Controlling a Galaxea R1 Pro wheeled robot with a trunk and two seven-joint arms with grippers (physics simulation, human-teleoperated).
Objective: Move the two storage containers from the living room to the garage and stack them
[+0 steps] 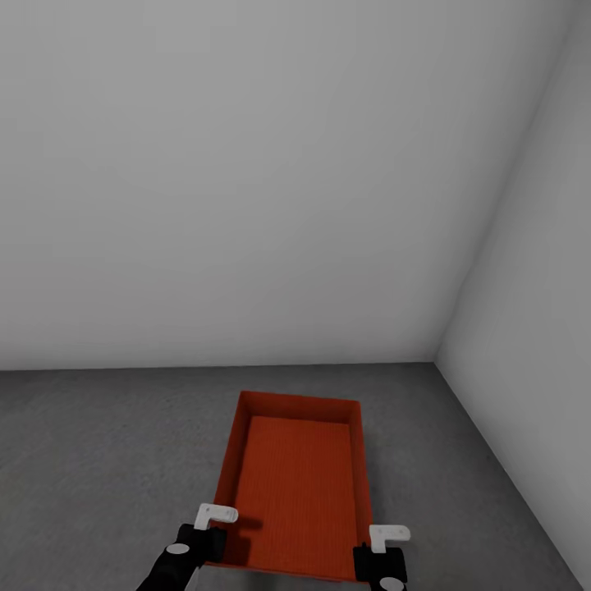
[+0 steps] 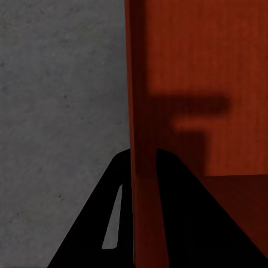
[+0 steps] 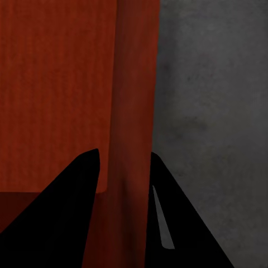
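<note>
nearest the robot, the left gripper (image 1: 215,533) pinches the left wall of the orange-red storage container (image 1: 297,484), one finger (image 2: 106,223) outside and one inside. the right gripper (image 1: 384,552) clamps the right wall likewise. the container sits between them above the grey concrete floor (image 1: 98,443); beyond it, white walls (image 1: 246,180) meet in a corner.

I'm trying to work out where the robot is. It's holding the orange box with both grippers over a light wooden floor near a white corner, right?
Not quite. The floor is dark grey concrete, not light wood, as the head view shows. The rest holds: the left gripper and right gripper each clamp a side wall of the orange container, near a corner of white walls.
</note>
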